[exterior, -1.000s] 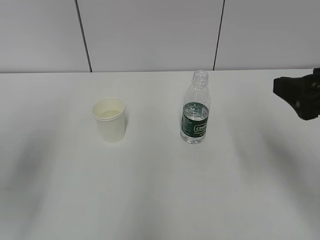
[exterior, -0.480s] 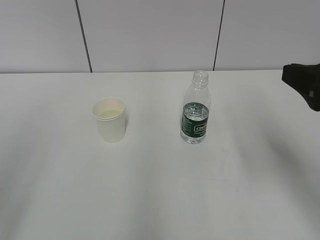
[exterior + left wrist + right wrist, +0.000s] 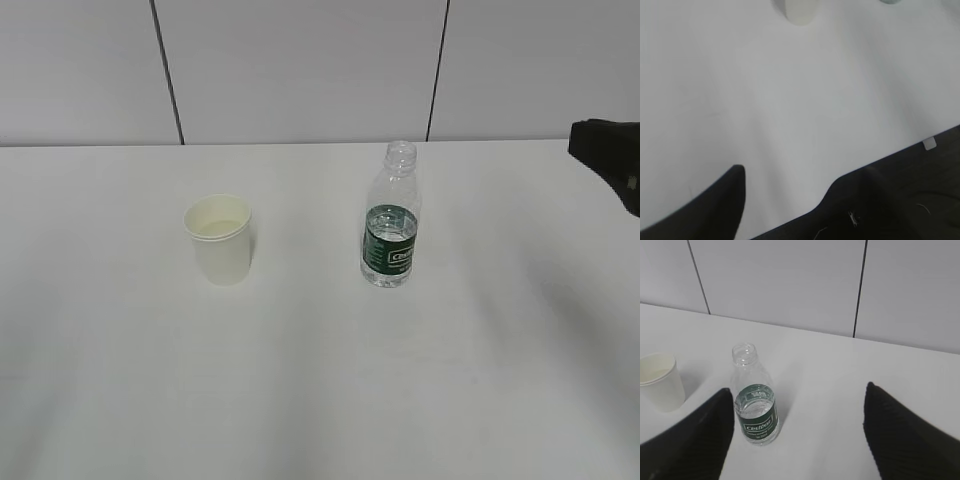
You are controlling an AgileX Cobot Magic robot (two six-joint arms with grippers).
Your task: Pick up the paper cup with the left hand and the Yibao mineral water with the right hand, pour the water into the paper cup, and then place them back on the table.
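The paper cup [image 3: 220,241] stands upright on the white table [image 3: 300,380], left of centre. The Yibao mineral water bottle [image 3: 391,230] stands upright and capless to its right, with water up to the top of its green label. My right gripper [image 3: 612,160] is at the far right edge, well clear of the bottle. In the right wrist view it [image 3: 799,390] is open and empty, with the bottle [image 3: 755,407] just inside its left finger and the cup [image 3: 660,382] at far left. My left gripper [image 3: 785,187] is open and empty over the near table edge, far from the cup [image 3: 801,11].
A grey panelled wall [image 3: 300,70] runs behind the table. In the left wrist view the table's near edge [image 3: 900,150] shows, with dark floor beyond and a small white tag [image 3: 929,144].
My right gripper has drawn back to the right and slightly up, so less of it shows at the frame edge. The cup and bottle have not moved.
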